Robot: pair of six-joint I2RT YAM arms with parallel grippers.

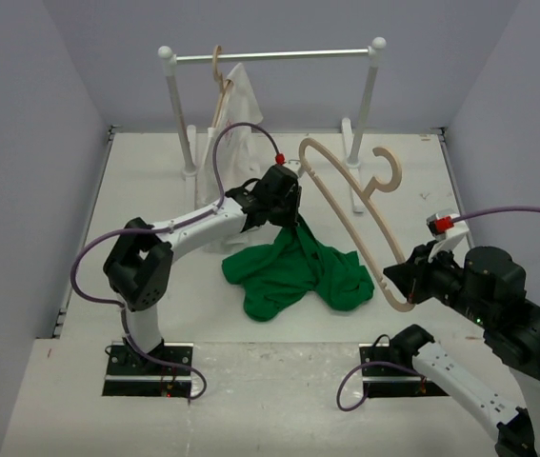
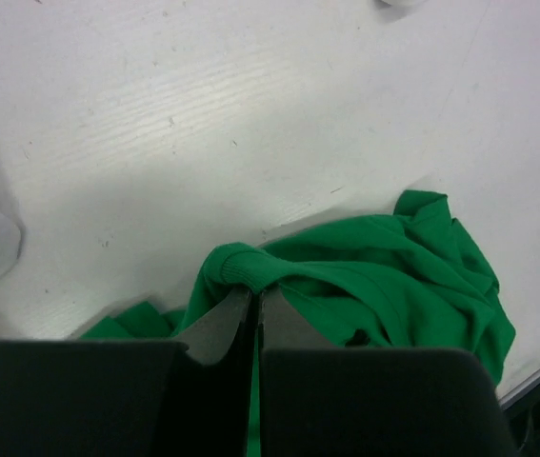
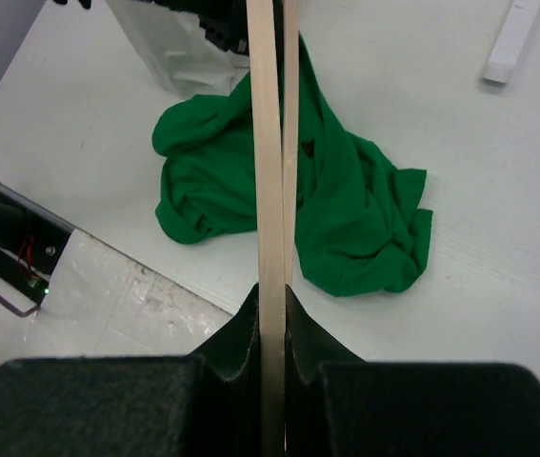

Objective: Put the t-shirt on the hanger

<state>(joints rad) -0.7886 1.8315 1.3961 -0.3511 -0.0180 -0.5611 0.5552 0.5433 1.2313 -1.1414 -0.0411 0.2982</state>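
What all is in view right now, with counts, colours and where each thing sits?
t-shirt: one, green, crumpled mid-table
hanger: one, light tan, tilted above the t-shirt
rack: one, white with metal bar, far edge
second hanger: one, tan, on the rack
cloth: one, white, hanging from the rack
table: one, white, beneath everything
left gripper: one, black, shut on the t-shirt
right gripper: one, black, shut on the hanger
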